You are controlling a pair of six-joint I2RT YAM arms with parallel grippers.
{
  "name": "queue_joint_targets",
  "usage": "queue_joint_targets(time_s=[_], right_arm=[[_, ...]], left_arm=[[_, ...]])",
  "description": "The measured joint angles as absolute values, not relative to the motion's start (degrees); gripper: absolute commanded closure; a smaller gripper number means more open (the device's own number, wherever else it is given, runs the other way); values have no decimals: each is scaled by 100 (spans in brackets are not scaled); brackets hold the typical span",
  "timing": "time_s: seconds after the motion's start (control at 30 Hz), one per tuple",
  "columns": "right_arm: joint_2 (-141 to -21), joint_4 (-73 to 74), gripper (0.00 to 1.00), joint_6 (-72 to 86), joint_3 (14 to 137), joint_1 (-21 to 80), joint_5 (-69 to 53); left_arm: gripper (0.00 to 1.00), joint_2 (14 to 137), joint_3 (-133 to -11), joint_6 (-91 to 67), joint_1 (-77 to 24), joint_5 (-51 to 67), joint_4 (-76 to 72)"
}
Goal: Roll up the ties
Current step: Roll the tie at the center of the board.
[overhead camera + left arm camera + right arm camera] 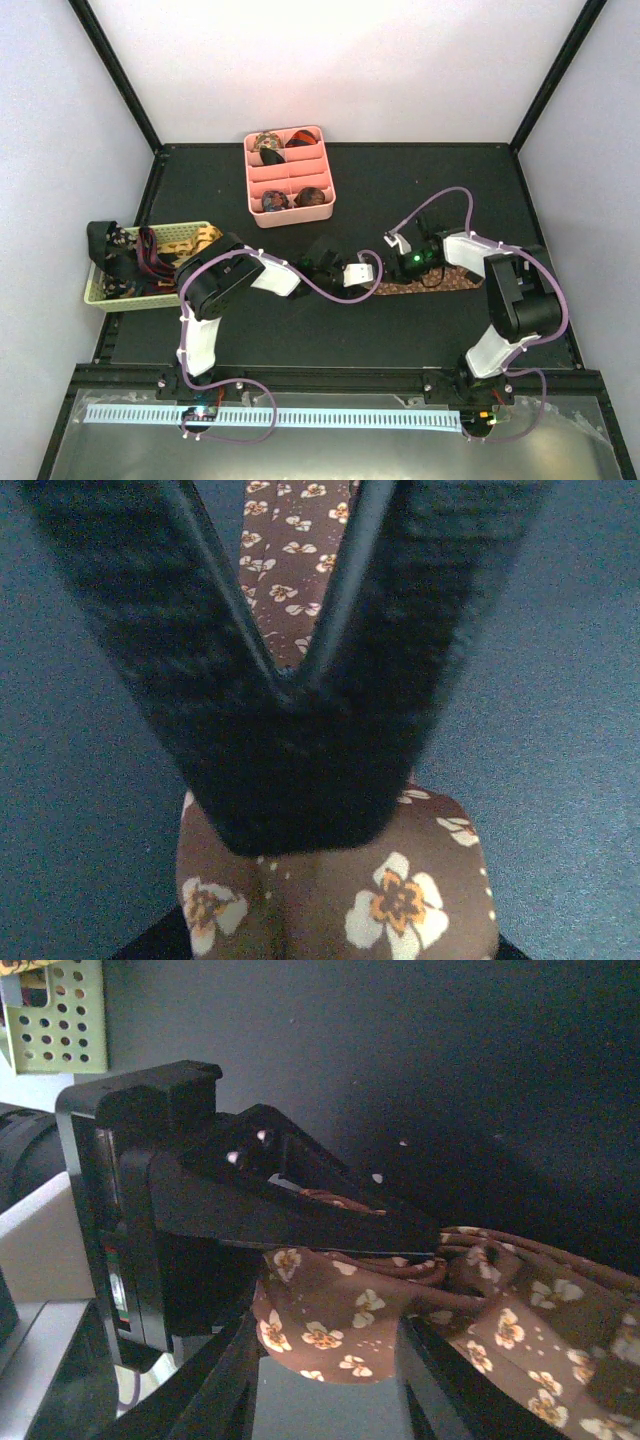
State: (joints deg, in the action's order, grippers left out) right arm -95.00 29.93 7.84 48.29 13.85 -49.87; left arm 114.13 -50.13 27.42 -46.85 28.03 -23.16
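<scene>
A brown tie (440, 284) printed with pale, orange-centred flowers lies stretched on the black table (250, 330). Its strip runs back beneath the right claw and its folded end bulges where the two claws meet.

The left claw (425, 1235), seen side-on from the right wrist, tapers to a point with cloth caught between its fingers. It is clamped on the brown tie at the fold. The right claw (330, 1340) faces it almost tip to tip. Its two fingers (235, 1385) stand apart, one on either side of the fold and close against its edges. Whether they press the cloth cannot be told.

Beyond the left claw and a little to its left, well apart, sits a pink divided tray (325, 165) holding rolled ties (275, 200) in its far and near rows. Far out to the left claw's left, beside that arm's elbow, a pale perforated basket (95, 295) holds a heap of loose ties (125, 262) in dark and red tones, some spilling over its rim.
</scene>
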Motion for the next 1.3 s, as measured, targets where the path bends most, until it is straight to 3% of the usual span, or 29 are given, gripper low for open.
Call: queue_joint_targets(time_s=[0.2, 0.4, 0.63, 0.73, 0.8, 1.03, 1.3], right_arm=[[-9502, 2827, 58, 893, 4646, 1459, -5024], [-9808, 2803, 64, 937, 4768, 1562, -4989], [-9992, 2926, 97, 947, 5013, 1568, -5033], [-9996, 3013, 98, 906, 5063, 1568, -5033], [-10005, 3059, 98, 869, 5083, 1568, -5024], [-10136, 3114, 98, 718, 5140, 1564, -4910], [-10254, 3385, 98, 495, 5301, 1481, -4742]], left_arm=[[75, 11413, -5013, 2738, -4685, 2803, -2316], [75, 11415, -5013, 2733, -4685, 2805, -2316], [75, 11415, -5028, 2679, -4685, 2805, -2279], [74, 11415, -5033, 2665, -4683, 2805, -2268], [69, 11415, -5035, 2652, -4683, 2803, -2263], [36, 11415, -5059, 2499, -4617, 2794, -2261], [19, 11284, -4886, 2300, -4484, 2875, -2383]])
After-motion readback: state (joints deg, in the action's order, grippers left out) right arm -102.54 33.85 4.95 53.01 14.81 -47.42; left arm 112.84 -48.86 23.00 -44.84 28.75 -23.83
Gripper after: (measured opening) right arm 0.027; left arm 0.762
